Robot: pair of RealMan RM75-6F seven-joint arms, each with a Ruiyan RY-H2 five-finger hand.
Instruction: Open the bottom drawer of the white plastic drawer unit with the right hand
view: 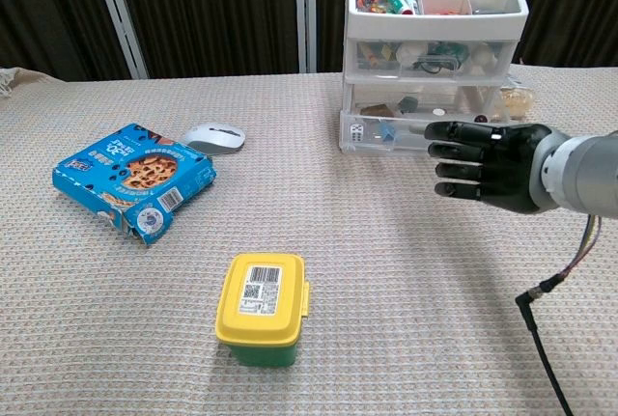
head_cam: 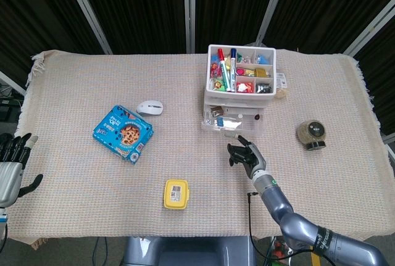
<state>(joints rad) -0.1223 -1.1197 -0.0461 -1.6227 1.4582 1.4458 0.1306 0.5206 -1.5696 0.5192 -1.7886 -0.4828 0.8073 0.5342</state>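
The white plastic drawer unit [head_cam: 242, 87] [view: 435, 40] stands at the back right, with an open tray of markers and small items on top. Its bottom drawer [head_cam: 226, 123] [view: 386, 132] is pulled partway out and small items show inside. My right hand [head_cam: 245, 154] [view: 488, 164] hovers in front of the drawer, a short way from its front, fingers extended and holding nothing. My left hand [head_cam: 11, 167] hangs at the table's left edge, fingers spread and empty.
A blue cookie box [head_cam: 123, 133] [view: 130, 178] and a white mouse [head_cam: 150, 108] [view: 212, 136] lie at the left. A yellow-lidded box [head_cam: 176, 194] [view: 262, 308] sits near the front. A round jar [head_cam: 312, 134] stands right of the unit. A black cable [view: 550, 358] trails under my right arm.
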